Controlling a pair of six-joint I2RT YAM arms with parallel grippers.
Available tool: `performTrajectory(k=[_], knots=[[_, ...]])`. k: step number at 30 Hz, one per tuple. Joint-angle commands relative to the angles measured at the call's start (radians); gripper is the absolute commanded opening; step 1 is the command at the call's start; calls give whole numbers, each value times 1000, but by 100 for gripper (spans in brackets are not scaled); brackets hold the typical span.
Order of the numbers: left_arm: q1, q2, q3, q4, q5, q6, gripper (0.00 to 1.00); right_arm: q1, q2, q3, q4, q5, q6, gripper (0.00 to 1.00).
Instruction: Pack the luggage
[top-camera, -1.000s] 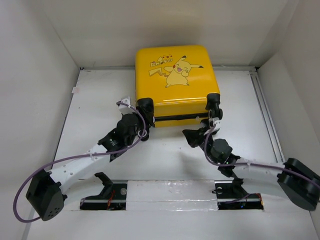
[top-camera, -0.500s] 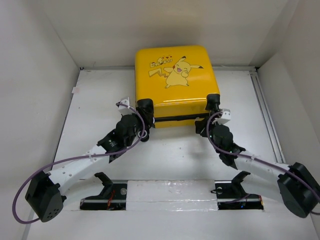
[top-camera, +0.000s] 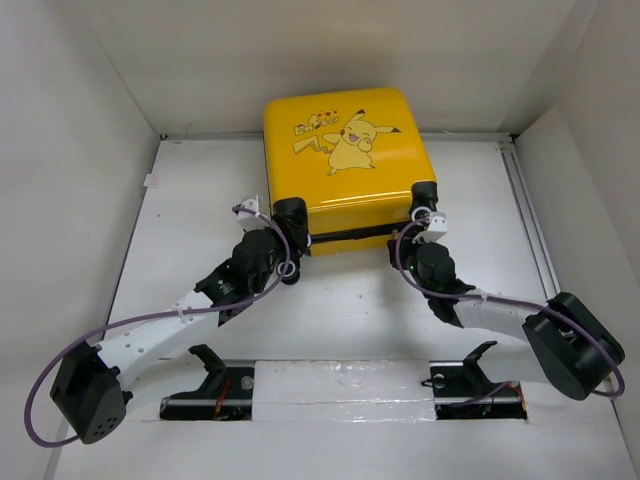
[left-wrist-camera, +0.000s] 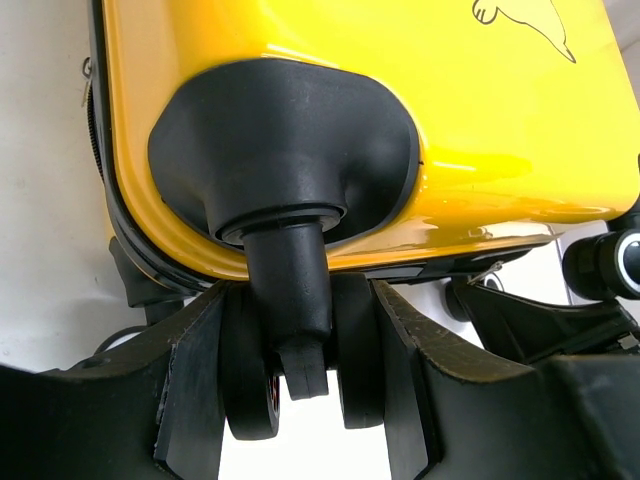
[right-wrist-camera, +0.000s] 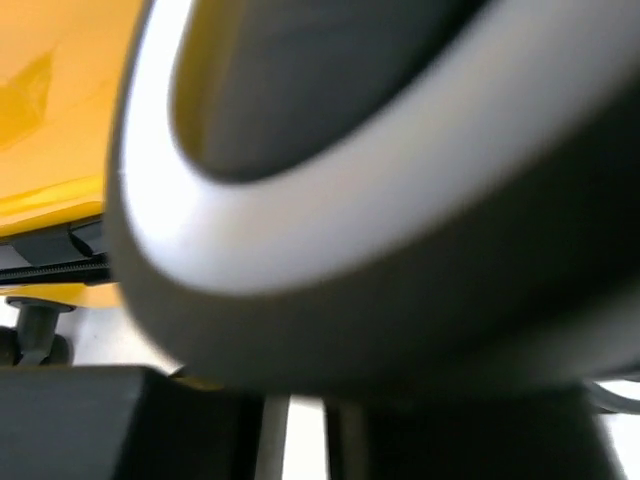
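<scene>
A: Whereabouts of the small yellow hard-shell suitcase with the cartoon print (top-camera: 345, 160)?

B: Twelve o'clock on the white table (top-camera: 180, 200), lying flat and closed, print side up. A little skewed, far-left corner toward eleven. Far edge hard by the white back wall (top-camera: 330, 50); touching or not, impossible to tell.

A: Room round the edges?

B: Bare table at nine and at three, out to the side walls. Another bare strip at six, between the near edge of the case and the arm bases.

A: Left gripper (left-wrist-camera: 298, 320)?

B: At the near-left corner, seven o'clock of the case. Closed on the twin black caster wheel (left-wrist-camera: 250, 385), one finger (left-wrist-camera: 195, 380) pressed against each outer face, with the stem between them leading up into its black socket.

A: Right gripper (top-camera: 425, 222)?

B: Up at the near-right corner, five o'clock of the case. From the wrist, only a blurred black-and-white caster wheel (right-wrist-camera: 350, 200) filling the view, with yellow shell and the dark zip seam at nine. Fingers nearly together.
</scene>
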Motion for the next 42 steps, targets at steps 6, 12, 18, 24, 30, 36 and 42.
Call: performTrajectory(k=[6, 12, 18, 24, 30, 36, 42], knots=[[-36, -59, 5, 100, 116, 50, 0, -2, -34, 46, 181, -50, -34, 0], [-36, -59, -7, 120, 116, 50, 0, 27, -103, -22, 172, -50, -34, 0], [-36, -50, 5, 108, 116, 50, 0, 96, -155, -31, 97, 25, 0, 0], [-36, -61, 15, 99, 116, 50, 0, 40, -176, 26, -49, 22, 38, 42], [-36, -73, 8, 105, 116, 50, 0, 13, -150, 38, -58, 42, 64, 48], [-36, -63, 1, 106, 116, 50, 0, -19, -60, 75, -21, -38, 6, 49], [-36, -73, 4, 105, 116, 50, 0, -28, -26, 95, 58, -38, -52, 39]])
